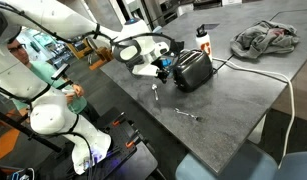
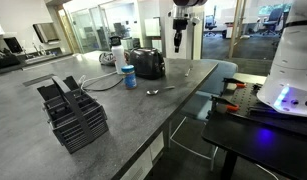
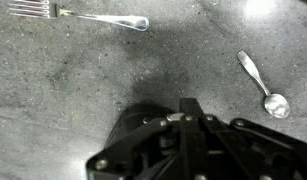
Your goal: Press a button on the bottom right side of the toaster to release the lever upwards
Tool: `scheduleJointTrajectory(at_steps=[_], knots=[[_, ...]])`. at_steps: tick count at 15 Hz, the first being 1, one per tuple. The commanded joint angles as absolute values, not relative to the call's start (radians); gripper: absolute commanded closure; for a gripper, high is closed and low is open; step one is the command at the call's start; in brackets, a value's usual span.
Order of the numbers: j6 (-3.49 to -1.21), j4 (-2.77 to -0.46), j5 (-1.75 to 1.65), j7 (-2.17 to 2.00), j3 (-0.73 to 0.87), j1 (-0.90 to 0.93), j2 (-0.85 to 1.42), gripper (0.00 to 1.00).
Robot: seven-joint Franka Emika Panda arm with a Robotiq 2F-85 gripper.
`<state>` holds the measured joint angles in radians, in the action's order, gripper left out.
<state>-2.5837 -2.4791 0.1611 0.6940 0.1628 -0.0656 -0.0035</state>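
So the small glossy black boxy toaster [image 1: 193, 70] is sitting on the grey speckled tabletop [image 1: 223, 105], fairly close to one long edge. A white bottle with a black cap [image 1: 203, 38] stands just behind it. In an exterior view you can also see a blue cylindrical can [image 2: 129, 77] standing right next to the toaster.

The black Robotiq gripper [image 2: 178, 46] hangs off the white arm, pointing straight down. It's beside the toaster and up above the table. From that angle there's a clear bit of space between it and the toaster body, so it isn't touching. In the wrist view the fingers [image 3: 190, 106] look pressed together into one dark tip with no gap, and there's nothing between them. Part of the toaster shows up in the wrist view, at the bottom behind the gripper.

Other stuff lying around:
- a metal spoon [image 3: 263, 85] and a metal fork [image 3: 83, 16] are flat on the table, well apart from each other, on the open stretch in front of the toaster
- a crumpled grey cloth [image 1: 265, 38] is at the far end of the table
- a white cable [image 1: 263, 75] runs across the surface past the toaster and drops over the edge
- a black wire rack [image 2: 73, 115] sits on the near part of the table, well away from the toaster
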Motion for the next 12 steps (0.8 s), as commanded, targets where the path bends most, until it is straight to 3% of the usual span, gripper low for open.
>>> scheduleJointTrajectory(at_steps=[1, 12], knots=[[-2.588, -2.477, 0.197, 0.728, 0.144, -0.083, 0.000, 1.00], [-2.878, -2.475, 0.884, 1.366, 0.110, -0.067, 0.114, 1.00]])
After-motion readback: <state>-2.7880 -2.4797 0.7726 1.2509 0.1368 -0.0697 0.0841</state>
